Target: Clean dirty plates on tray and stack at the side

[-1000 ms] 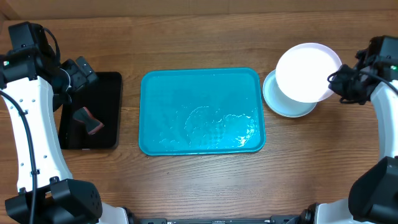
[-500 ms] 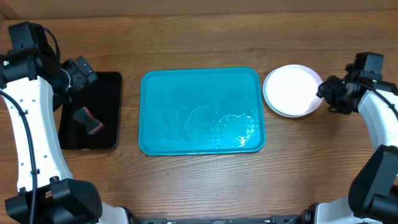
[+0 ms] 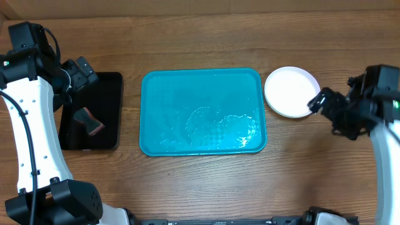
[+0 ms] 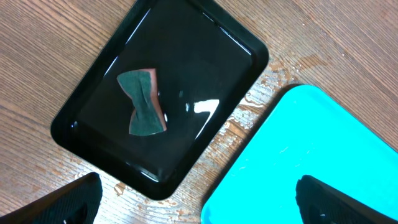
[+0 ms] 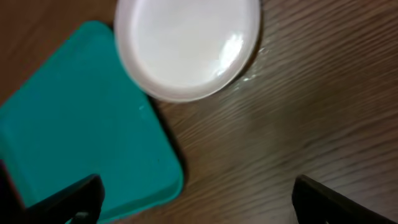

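Round white plastic plates (image 3: 292,92) stacked, top one spotless, just right of wet turquoise rectangular plastic tray (image 3: 203,84). Fingers spread, empty: left gripper (image 3: 86,70), right gripper (image 3: 319,102).

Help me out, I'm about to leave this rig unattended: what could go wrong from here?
1. The stacked plates sit close beside the tray, with the open right claw right next to them; a careless swing could knock the stack.
2. Water glistens on the tray and droplets dot the table by the black tray; wet surfaces may let things slide.
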Controlling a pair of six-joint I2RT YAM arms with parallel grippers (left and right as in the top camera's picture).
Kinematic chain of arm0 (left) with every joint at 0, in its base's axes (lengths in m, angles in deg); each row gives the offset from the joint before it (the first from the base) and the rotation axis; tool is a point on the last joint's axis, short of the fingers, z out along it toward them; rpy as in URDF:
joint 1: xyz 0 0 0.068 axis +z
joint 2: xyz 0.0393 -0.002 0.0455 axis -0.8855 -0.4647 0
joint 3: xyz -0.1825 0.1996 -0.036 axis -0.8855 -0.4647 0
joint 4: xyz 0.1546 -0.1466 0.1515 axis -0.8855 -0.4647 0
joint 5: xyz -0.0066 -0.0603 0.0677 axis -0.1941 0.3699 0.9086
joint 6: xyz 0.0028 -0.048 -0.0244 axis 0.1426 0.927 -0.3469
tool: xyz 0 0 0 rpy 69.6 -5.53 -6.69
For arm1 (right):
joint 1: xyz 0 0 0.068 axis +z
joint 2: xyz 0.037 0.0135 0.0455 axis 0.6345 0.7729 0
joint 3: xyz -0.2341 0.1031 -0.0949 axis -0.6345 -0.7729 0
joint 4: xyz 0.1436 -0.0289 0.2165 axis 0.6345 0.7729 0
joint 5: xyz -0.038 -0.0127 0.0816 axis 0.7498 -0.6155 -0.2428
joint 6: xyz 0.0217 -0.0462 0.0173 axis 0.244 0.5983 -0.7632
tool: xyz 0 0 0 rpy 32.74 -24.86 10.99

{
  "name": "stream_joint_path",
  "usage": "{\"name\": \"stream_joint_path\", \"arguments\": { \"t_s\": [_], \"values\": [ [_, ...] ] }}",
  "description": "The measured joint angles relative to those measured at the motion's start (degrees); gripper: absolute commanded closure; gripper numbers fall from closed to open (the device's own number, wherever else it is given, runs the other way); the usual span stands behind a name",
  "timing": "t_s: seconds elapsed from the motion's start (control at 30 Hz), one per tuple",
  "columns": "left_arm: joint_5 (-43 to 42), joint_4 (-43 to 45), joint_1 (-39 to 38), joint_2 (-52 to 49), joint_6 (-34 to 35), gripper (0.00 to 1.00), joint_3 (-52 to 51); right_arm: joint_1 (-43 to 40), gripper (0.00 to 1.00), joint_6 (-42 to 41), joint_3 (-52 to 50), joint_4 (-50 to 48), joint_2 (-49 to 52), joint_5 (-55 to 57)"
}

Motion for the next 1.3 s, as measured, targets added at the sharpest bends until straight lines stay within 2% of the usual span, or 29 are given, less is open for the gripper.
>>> {"name": "stream_joint_path", "arguments": {
  "t_s": [0.23,0.43,1.03,1.17,1.3],
  "values": [
    [-0.02,0.0,0.0,0.0,0.0,0.0,0.0,7.61,0.0,-0.17,0.52,11.34,-10.58,-1.7],
    [-0.02,0.0,0.0,0.0,0.0,0.0,0.0,8.33,0.0,-0.15,0.52,15.72,-11.37,-2.23],
    [0.0,0.0,0.0,0.0,0.0,0.0,0.0,8.31,0.0,-0.15,0.52,15.56,-11.37,-2.19],
    [-0.02,-0.02,0.0,0.0,0.0,0.0,0.0,8.33,0.0,-0.02,0.11,10.56,-11.91,-1.9],
    [-0.04,0.0,0.0,0.0,0.0,0.0,0.0,9.29,0.0,1.49,-5.16,1.53,-19.3,-1.49]
  ]
}}
